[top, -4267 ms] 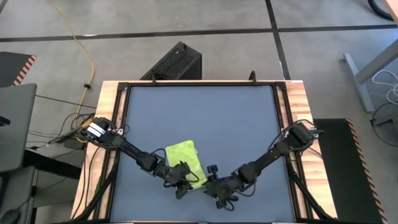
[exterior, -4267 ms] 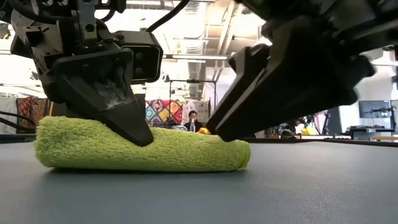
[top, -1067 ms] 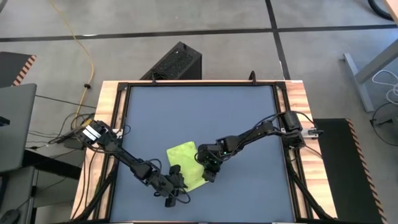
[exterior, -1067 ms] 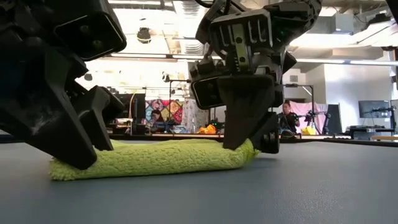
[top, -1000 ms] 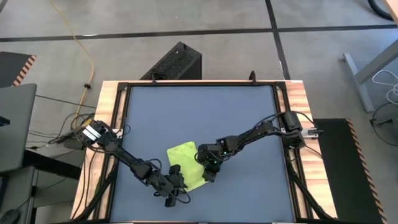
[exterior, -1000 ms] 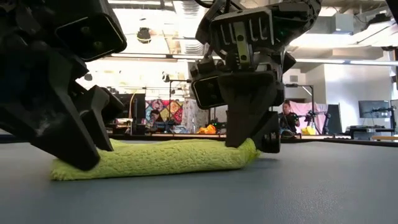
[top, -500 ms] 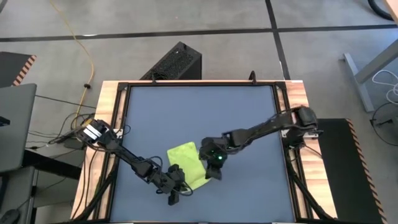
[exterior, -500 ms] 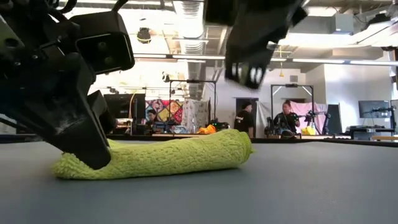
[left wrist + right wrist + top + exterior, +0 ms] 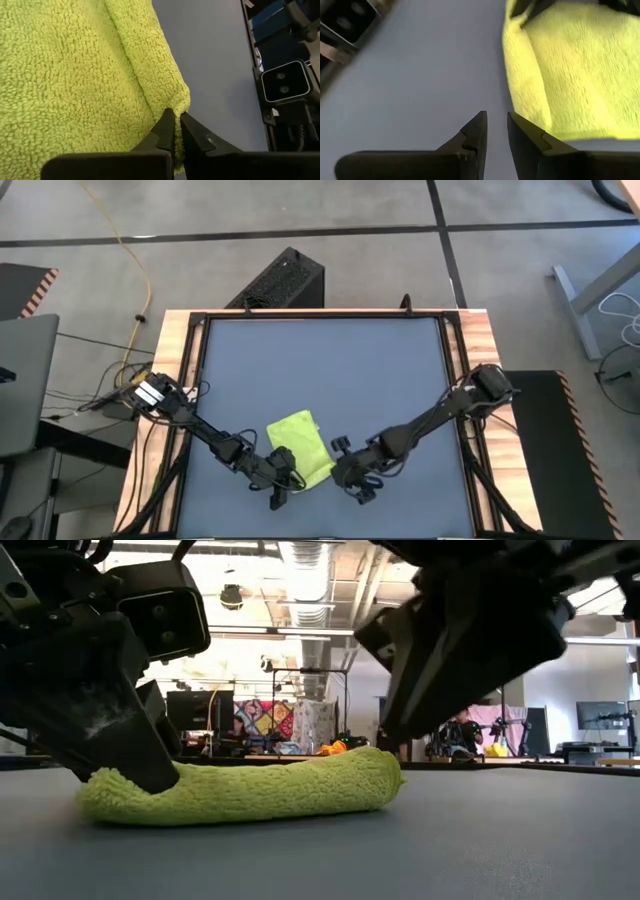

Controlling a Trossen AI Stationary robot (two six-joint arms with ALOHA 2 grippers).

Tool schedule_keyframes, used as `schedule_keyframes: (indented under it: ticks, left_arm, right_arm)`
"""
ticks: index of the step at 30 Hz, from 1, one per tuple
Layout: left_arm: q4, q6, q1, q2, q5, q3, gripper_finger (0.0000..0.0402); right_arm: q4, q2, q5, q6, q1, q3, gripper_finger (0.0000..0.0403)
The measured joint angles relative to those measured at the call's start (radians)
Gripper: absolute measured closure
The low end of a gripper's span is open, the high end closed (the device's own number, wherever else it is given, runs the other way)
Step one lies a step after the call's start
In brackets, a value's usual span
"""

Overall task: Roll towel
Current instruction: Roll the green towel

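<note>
So the left hand (image 9: 175, 116) is pinched tight on the near corner of the towel (image 9: 298, 445), fingers squeezed together with a bit of the rolled edge caught between the tips. From the low view that same left hand (image 9: 135, 755) sits right down on the end of the roll, pressing into the fabric against the worktop (image 9: 330, 370).

The right hand (image 9: 495, 125) is let go and empty, fingers just a little apart, hanging over bare worktop just beside the other end of the towel, not touching it. From above, the right hand (image 9: 352, 478) is near the front edge, just off the towel's corner.

The towel itself lies toward the front middle of the worktop, its front edge curled up into a fat little roll (image 9: 245, 792), the rest flat behind it.
</note>
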Motion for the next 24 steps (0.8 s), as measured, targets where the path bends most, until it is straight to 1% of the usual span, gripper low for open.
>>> schedule_keyframes:
  ticks: [10, 17, 20, 24]
  left_arm:
    - [0.005, -0.014, 0.0, 0.0, 0.004, 0.0, 0.0401]
    - [0.007, -0.026, 0.0, 0.0, 0.004, 0.0, 0.0401]
    - [0.008, -0.028, 0.0, 0.0, 0.005, 0.0, 0.0401]
    - [0.009, -0.03, 0.0, 0.0, 0.005, 0.0, 0.0401]
  right_arm:
    - [0.029, 0.018, 0.004, -0.01, -0.004, 0.0, 0.03]
    - [0.034, 0.018, -0.017, -0.033, -0.009, 0.001, 0.03]
    - [0.003, 0.018, -0.02, -0.037, -0.009, 0.026, 0.03]
    - [-0.085, 0.018, -0.022, -0.062, -0.015, 0.087, 0.03]
